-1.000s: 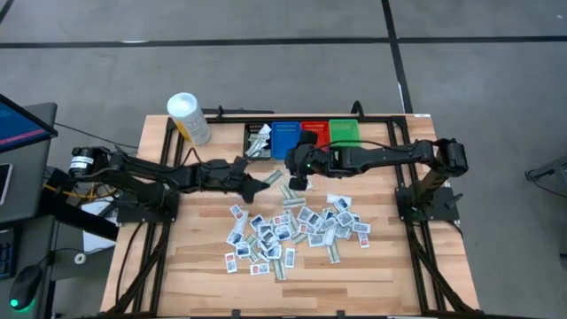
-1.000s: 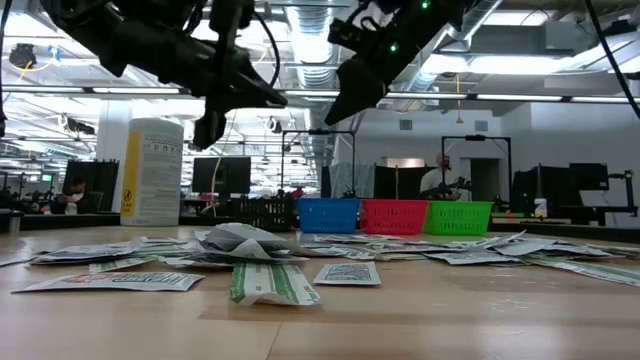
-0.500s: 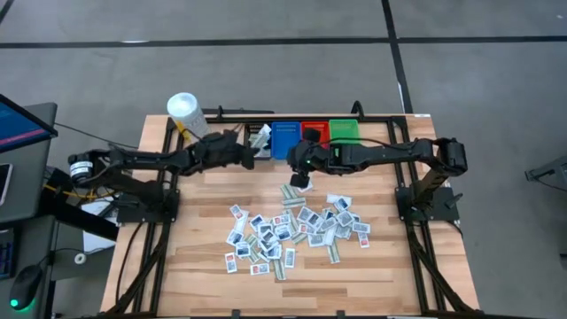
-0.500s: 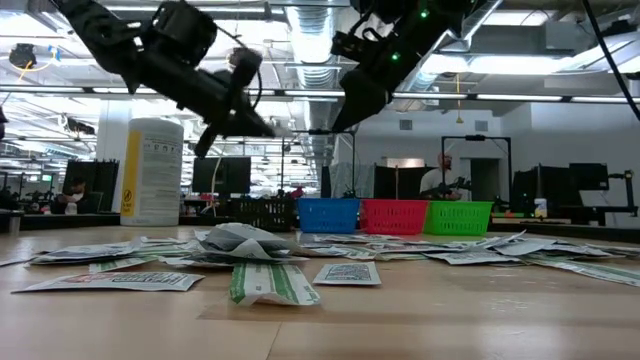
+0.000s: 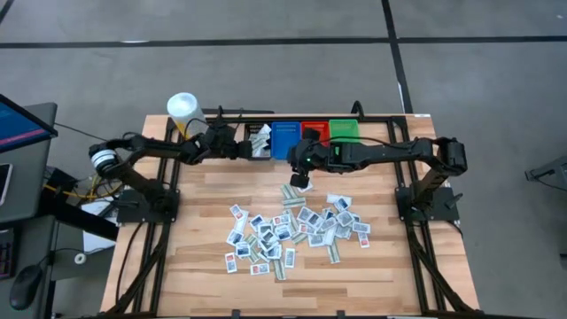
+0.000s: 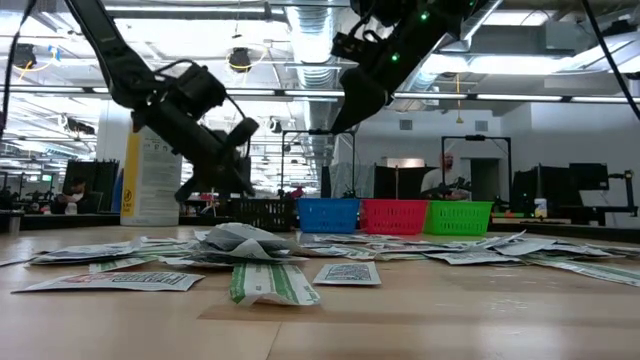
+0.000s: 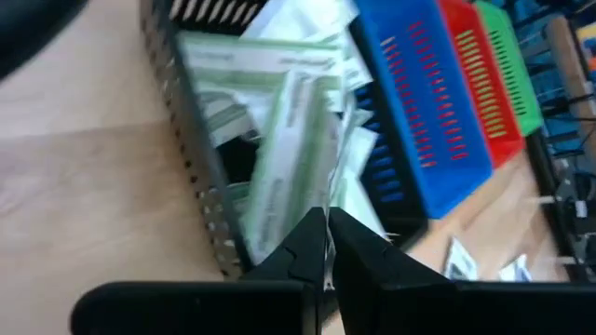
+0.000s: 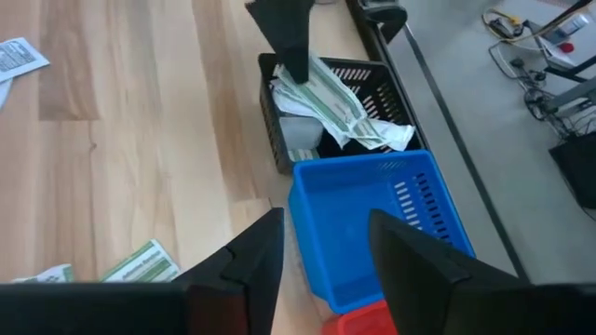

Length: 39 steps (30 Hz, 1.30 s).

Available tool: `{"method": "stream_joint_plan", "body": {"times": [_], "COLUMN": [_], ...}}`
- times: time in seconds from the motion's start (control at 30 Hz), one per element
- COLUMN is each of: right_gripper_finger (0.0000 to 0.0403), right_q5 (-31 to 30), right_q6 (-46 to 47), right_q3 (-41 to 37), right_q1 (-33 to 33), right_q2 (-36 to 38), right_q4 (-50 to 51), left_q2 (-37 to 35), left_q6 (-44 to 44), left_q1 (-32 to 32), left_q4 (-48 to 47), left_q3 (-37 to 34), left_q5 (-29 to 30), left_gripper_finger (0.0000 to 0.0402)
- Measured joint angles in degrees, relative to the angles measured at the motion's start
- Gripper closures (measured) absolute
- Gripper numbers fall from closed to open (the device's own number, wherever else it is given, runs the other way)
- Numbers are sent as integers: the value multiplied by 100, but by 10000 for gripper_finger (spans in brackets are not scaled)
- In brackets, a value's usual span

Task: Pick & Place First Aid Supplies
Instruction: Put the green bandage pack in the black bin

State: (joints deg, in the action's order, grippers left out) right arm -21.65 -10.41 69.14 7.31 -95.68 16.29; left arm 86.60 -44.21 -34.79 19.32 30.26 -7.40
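Many small flat packets (image 5: 292,226), white with blue, red or green marks, lie loose on the wooden table's middle. A few green-striped packets (image 8: 335,107) lie in the black bin (image 5: 259,139) at the far edge. My left gripper (image 5: 251,149) hangs low over that bin, shut on a green-and-white packet (image 7: 289,158). Above the table, just near of the blue bin (image 5: 285,137), my right gripper (image 5: 301,177) stands open with nothing between its fingers. My left gripper pinches the green-and-white packet's near edge (image 7: 325,244) between its two fingertips, the packet showing edge-on there. The fingers slant downward from the table's left toward the black bin. The packet reaches forward over the bin's packets; whether it rests on them I cannot tell.
A red bin (image 5: 314,133) and a green bin (image 5: 344,131) stand in the same row to the right of the blue one. A white tub with a yellow label (image 5: 184,113) stands at the far left corner. Bare wood lies between bins and packets.
My left gripper has swung from above the table's middle toward the far edge and down, carrying the packet to the black bin, still shut on it. My right gripper has kept its place.
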Motion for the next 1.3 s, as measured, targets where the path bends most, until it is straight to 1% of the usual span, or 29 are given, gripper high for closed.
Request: {"method": "stream_joint_plan", "body": {"times": [0.13,0.27,0.5,0.9,1.17,1.3], "right_gripper_finger": [255,253,256,257,261,259], "right_q5": [83,83,83,85,107,109], "right_q6": [0,0,0,0,2,46], "right_q3": [0,0,-2,-4,-7,-7], "right_q1": [-2,-11,-11,-11,-11,-11], "right_q2": [0,0,0,0,0,0], "right_q4": [2,17,17,17,189,197], "left_q2": [48,-96,-282,-291,-620,-954], "left_q6": [57,212,368,570,1277,1977], "left_q1": [-9,-9,-9,-7,-7,-7], "left_q4": [183,250,268,264,262,262], "left_q3": [0,0,0,0,0,0], "left_q5": [2,0,28,25,-37,-34], "left_gripper_finger": [375,355,306,228,207,206]}}
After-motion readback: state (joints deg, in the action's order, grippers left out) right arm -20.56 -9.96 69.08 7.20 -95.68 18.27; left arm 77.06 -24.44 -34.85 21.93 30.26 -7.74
